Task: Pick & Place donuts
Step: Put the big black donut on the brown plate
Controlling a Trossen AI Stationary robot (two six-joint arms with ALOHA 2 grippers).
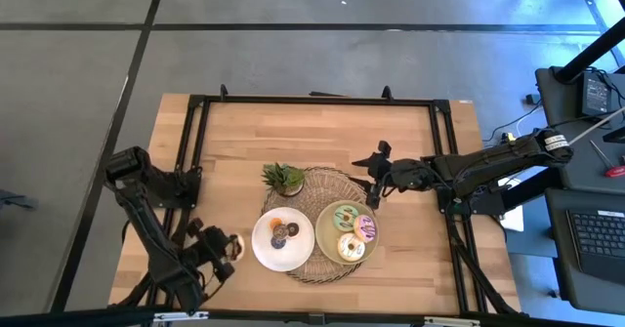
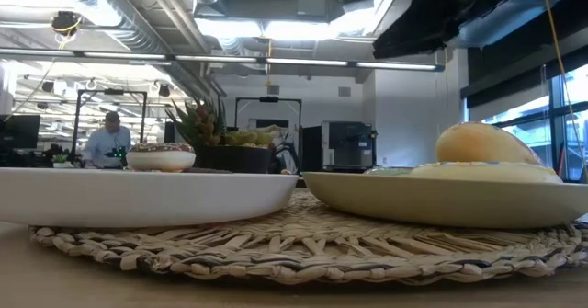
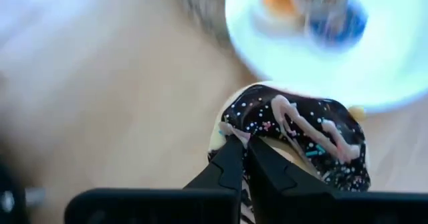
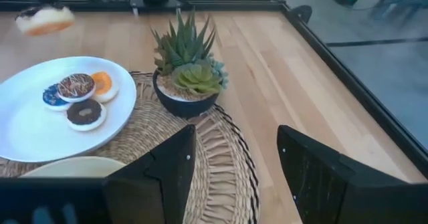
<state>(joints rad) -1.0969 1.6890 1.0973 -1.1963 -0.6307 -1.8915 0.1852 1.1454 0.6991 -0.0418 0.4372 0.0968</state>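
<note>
Gripping a chocolate donut [image 3: 304, 140] with pink icing and sprinkles, the left gripper [image 1: 227, 249] was held near the table's front-left corner, just beside the white plate [image 1: 262, 249]. Four mini donuts [image 4: 78, 97] were seen on that plate. Three big donuts [image 1: 353, 231] were laid on the pale-green plate [image 1: 324, 241]. The right gripper [image 1: 372, 185] was kept partly open, grasping nothing, past the small plant [image 1: 284, 178].

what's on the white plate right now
The white plate on the woven mat holds four mini donuts, clustered: orange, blue, chocolate, and a sprinkled one on top. Whatever lies beneath that stacked one is hidden.
</note>
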